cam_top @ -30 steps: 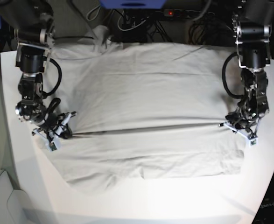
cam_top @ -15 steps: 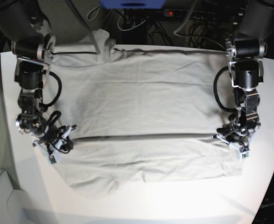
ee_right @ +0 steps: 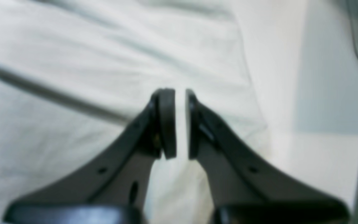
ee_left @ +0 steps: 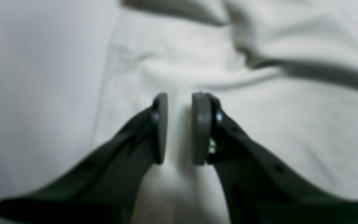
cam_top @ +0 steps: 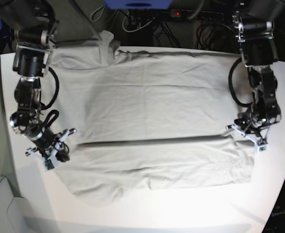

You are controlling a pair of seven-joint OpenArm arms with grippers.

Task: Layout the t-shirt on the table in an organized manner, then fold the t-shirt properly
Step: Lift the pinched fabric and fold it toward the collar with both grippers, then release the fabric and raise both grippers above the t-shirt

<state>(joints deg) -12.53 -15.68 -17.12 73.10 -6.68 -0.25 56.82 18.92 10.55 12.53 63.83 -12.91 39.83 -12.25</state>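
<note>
The light grey-beige t-shirt (cam_top: 152, 97) lies spread over the white table (cam_top: 181, 213), with a straight taut fold line running across it between my two grippers. My left gripper (cam_top: 235, 133) is at the fold's right end. In the left wrist view this gripper (ee_left: 180, 102) is nearly shut and empty above the t-shirt (ee_left: 259, 124). My right gripper (cam_top: 64, 147) is at the fold's left end. The right wrist view shows it (ee_right: 180, 96) nearly shut and empty above the t-shirt (ee_right: 73, 62) near the cloth's edge.
Cables and a power strip (cam_top: 181, 13) run behind the table's far edge. Bare table (ee_left: 26, 77) shows beside the shirt in the left wrist view, and more bare table (ee_right: 291, 155) in the right wrist view. The table's front edge curves close to the shirt's near hem.
Both grippers have drawn the fold line toward the front of the table. The right gripper has shifted forward and outward. The shirt now lies flatter and more stretched.
</note>
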